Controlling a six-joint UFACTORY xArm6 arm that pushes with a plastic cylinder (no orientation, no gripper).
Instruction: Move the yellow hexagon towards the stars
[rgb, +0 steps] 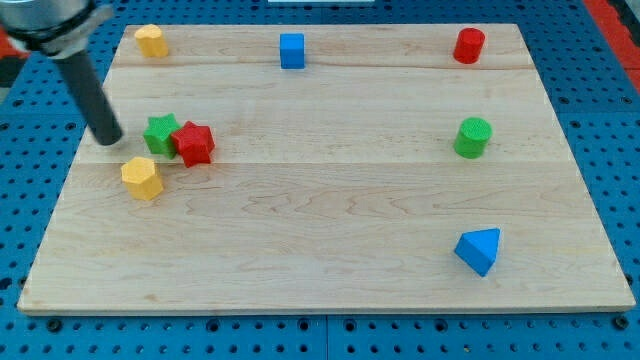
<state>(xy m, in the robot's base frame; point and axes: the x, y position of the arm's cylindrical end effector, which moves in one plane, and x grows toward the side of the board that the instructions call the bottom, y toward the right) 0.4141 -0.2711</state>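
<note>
nearest the view's bottom, a blue triangle (479, 250) sits on the wooden board (320, 260), toward the right. farther up on the left lies a yellow hexagon (142, 178), close to the stars: it is just below and left of the green star (159, 134), near it but whether they touch i cannot tell. the red star (194, 143) presses against the green star's right side. my tip (107, 139) is down just left of the green star and above the yellow hexagon, apart from the hexagon; a small gap seems to separate it from the star. the rod (85, 85) leans up toward the view's top left. it ends in a plain tip, with no fingers to spread or press. level with the stars, far to the right, stands a green cylinder (473, 137). along the top edge are a yellow heart (151, 41) at left, a blue cube (291, 50) in the middle and a red cylinder (468, 46) at right, all well apart.
</note>
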